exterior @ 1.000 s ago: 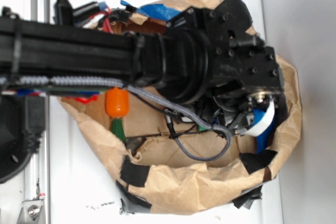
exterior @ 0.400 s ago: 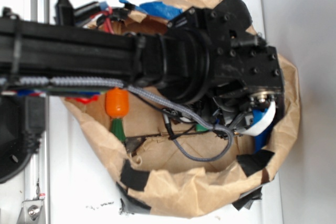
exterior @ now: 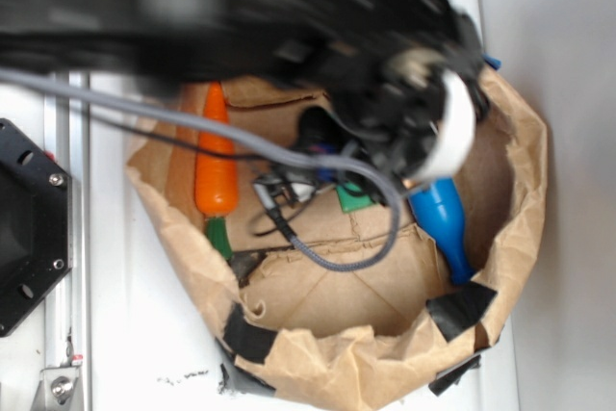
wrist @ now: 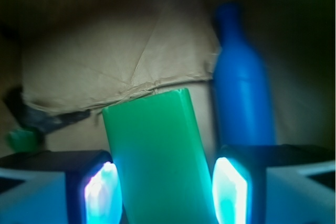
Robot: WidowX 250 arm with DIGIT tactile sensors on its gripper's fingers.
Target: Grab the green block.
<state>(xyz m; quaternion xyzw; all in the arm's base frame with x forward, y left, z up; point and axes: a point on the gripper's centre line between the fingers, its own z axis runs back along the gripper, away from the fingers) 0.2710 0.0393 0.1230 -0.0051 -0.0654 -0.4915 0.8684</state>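
Gripping the flat green rectangular block between its glowing pads, the black gripper hung inside the crumpled brown paper bag, beside a blue plastic bottle.

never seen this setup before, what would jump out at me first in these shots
In the wrist view, the bright green block fills the foreground, standing between the tool's two glowing pads. Just right of it lies the blue bottle on the brown paper bag. From outside, the blurred black arm covers the bag's top, with an orange carrot at its left.
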